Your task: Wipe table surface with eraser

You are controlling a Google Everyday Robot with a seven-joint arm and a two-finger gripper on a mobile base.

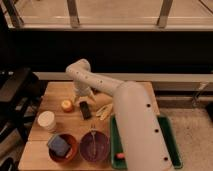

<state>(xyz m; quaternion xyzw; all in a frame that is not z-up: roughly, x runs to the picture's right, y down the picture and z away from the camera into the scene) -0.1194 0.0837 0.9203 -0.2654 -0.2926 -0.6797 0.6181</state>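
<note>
"Wood first: where on that light-brown plank tabletop (pixel 56 92) is the thing you need?"

"The small, nearly black oblong eraser (pixel 85 110) lies flat near the middle of the boards. It is between a round yellow-red fruit (pixel 67 105) and some pale yellowish strips (pixel 104 111). My gripper (pixel 83 96) hangs just above its far end, not touching it as far as I can tell."

"Holding anything?"

"No. My fingers stand apart with nothing between them."

"So which step is this?"

"The reach, I judge. The pick-up is not yet done, and there is no wiping."

"And next?"

"Come straight down, set the fingers across the eraser's narrow width and close. Then press it flat and sweep the bare boards. The fruit sits close, and the dark purple bowl (pixel 95 146) and white cup (pixel 46 121) limit any sweep toward the near edge."
</note>
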